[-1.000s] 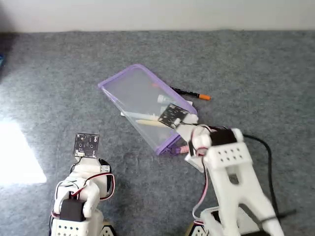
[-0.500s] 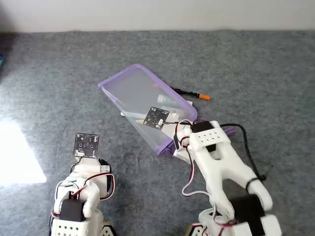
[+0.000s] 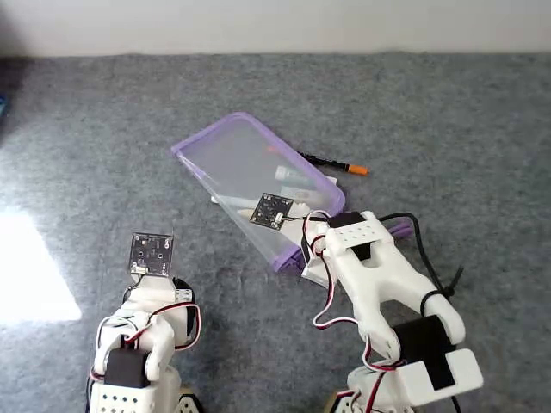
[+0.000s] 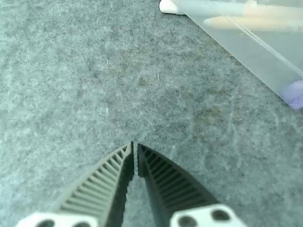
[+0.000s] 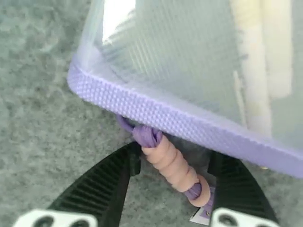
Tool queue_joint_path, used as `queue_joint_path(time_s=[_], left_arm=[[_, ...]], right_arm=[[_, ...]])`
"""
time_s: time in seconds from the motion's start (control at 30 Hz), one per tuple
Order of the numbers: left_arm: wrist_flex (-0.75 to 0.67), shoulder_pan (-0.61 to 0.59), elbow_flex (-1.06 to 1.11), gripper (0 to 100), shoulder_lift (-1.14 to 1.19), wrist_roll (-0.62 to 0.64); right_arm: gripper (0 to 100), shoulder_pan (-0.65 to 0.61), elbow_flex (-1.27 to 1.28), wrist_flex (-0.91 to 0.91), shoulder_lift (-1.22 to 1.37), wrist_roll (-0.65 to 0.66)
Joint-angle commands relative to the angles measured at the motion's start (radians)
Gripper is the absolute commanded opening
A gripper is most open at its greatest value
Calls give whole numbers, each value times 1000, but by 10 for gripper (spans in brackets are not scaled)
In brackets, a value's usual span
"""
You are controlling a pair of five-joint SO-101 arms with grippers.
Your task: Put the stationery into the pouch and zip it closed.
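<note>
Pouch [image 3: 245, 172] lying mid-frame, zip pull [image 5: 168, 161] sitting between right gripper's [image 5: 176, 158] parted jaws.
Left gripper [image 4: 135, 149] is hanging pinched together over grey felt [image 4: 71, 71].

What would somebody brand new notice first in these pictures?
Probably the clear pouch with purple edges, lying in the middle with stationery inside. Next, the right gripper, open around the pink beaded zipper pull at its near corner. A black pen with an orange tip lies at the pouch's far edge.

The pouch [image 3: 241, 163] looks like frosted plastic with woven edging [image 5: 189, 125], on fuzzy felt [image 3: 448, 112].
</note>
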Motion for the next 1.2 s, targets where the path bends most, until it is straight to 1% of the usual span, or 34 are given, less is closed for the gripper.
queue_joint_path(time_s=[0.0, 0.07, 0.2, 0.27, 0.37, 0.53, 0.73, 1.0, 1.17], left_arm=[[6, -6, -8, 15, -14, -12], [6, -6, -8, 15, -14, -12], [6, -6, -8, 15, -14, -12], [6, -6, -8, 15, -14, -12], [6, -6, -8, 15, -14, -12], [6, -6, -8, 15, -14, -12], [6, -6, -8, 15, -14, -12], [6, -6, -8, 15, -14, -12], [6, -6, -8, 15, -14, -12]], right_arm=[[251, 5, -34, -5, 2, 6], [214, 5, -34, 12, 2, 6], [84, -1, -34, 30, -5, 5], [60, -1, -34, 36, -5, 5], [75, 5, -34, 65, -5, 5], [174, 8, -34, 93, -7, 6], [177, 13, -34, 93, -7, 6], [180, 99, -35, 93, -7, 11], [178, 87, -34, 128, -5, 11]])
